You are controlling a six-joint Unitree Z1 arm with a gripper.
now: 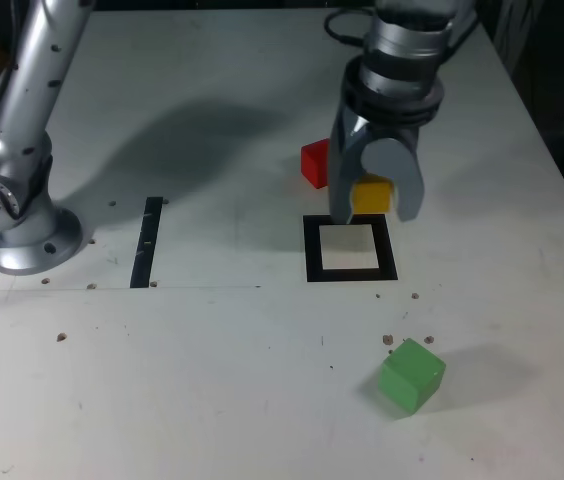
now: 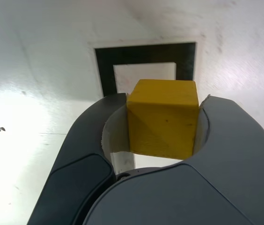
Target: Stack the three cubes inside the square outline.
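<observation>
Exterior view: the gripper [image 1: 373, 205] is clamped on the plain yellow cube [image 1: 371, 196], its smooth, dark curved fingers [image 2: 237, 136] pressing two opposite faces. Just below the hand in that view lies the square outline [image 1: 350, 270], flat, black-edged, white-centred. Close by the hand's left, the red cube [image 1: 315, 163] sits on the pale, scuffed table [image 1: 192, 380]. Bare tabletop runs between the outline and the matte green cube [image 1: 412, 376], farther below the hand.
</observation>
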